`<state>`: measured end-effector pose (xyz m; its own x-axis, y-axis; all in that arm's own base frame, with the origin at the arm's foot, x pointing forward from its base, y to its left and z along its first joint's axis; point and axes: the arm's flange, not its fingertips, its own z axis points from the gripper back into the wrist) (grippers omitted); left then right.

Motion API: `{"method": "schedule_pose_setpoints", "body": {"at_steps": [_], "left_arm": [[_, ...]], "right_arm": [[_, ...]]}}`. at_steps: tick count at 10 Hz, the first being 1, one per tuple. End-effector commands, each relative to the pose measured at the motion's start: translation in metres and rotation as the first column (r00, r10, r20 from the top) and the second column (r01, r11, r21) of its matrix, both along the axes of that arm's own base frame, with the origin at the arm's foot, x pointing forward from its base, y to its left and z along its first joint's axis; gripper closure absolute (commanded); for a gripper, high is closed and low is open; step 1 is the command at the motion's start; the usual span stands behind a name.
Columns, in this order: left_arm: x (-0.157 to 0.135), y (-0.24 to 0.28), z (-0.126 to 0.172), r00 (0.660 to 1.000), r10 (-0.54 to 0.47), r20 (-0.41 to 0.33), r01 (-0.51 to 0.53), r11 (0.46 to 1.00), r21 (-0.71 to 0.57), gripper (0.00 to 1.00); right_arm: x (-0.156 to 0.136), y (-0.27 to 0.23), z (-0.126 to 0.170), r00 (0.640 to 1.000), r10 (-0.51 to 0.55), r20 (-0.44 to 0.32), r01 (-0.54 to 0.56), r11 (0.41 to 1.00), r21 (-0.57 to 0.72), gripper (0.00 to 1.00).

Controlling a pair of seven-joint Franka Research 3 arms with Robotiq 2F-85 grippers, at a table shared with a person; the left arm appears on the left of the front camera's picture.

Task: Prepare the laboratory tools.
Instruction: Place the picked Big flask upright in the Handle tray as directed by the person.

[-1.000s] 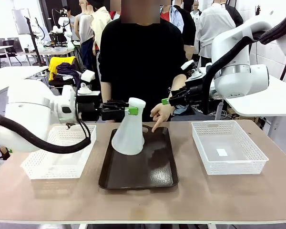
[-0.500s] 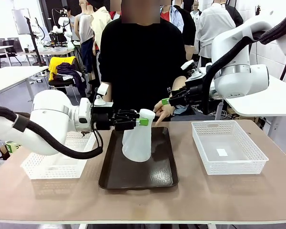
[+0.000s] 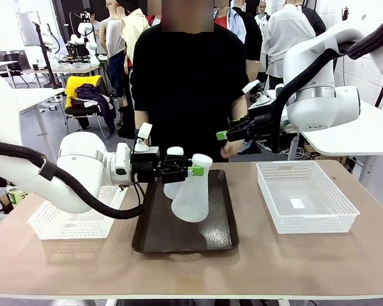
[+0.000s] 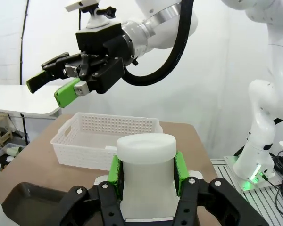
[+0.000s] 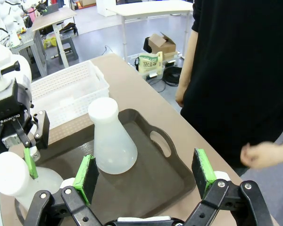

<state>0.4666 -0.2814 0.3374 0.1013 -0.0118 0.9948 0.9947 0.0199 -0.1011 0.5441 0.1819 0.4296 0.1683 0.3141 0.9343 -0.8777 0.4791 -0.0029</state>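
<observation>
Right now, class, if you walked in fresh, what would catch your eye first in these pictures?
First, the left gripper shut on the neck of a frosted-white Erlenmeyer flask, tilted over the dark brown tray at the table's middle. A second flask stands upright on the tray behind it. Above the tray's far edge, the right gripper hangs open in front of the person in black.

Left arm reached in low from left, wrist level, left gripper (image 3: 196,171) clamped on neck of flask (image 3: 193,199). Right arm stayed high at right, right gripper (image 3: 225,134) spread wide, holding nothing. Person's hand (image 3: 230,148) hung loosely curled.
</observation>
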Motion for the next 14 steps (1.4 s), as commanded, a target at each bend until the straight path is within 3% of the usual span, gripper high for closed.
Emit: {"method": "schedule_pose_setpoints", "body": {"at_steps": [1,2,3,6,9,11,14], "left_arm": [[0.003,-0.003,-0.003,0.999,0.031,0.016,-0.03,0.999,-0.031,1.0],[0.0,0.003,0.009,0.997,0.081,0.02,-0.081,0.996,-0.025,1.0],[0.0,0.0,-0.005,1.0,0.002,-0.006,-0.002,1.0,-0.003,1.0],[0.002,0.002,-0.004,1.0,0.016,-0.008,-0.016,1.0,-0.004,1.0],[-0.007,-0.002,-0.008,0.995,0.042,0.093,-0.036,0.997,-0.067,1.0],[-0.008,-0.013,-0.019,0.996,-0.014,0.092,0.022,0.997,-0.08,1.0],[0.001,-0.019,-0.038,0.986,0.088,0.142,-0.074,0.993,-0.096,1.0]], "right_arm": [[0.004,0.001,0.001,1.0,0.006,-0.008,-0.006,1.0,-0.01,0.0],[0.004,0.001,0.001,1.0,0.006,-0.008,-0.006,1.0,-0.01,0.0],[0.004,0.001,0.001,1.0,0.006,-0.008,-0.006,1.0,-0.01,0.0],[0.004,0.001,0.001,1.0,0.006,-0.008,-0.006,1.0,-0.01,0.0],[0.004,0.001,0.001,1.0,0.006,-0.008,-0.006,1.0,-0.01,0.0],[0.004,0.001,0.001,1.0,0.006,-0.008,-0.006,1.0,-0.01,0.0],[0.004,0.001,0.001,1.0,0.006,-0.008,-0.006,1.0,-0.01,0.0]]}}
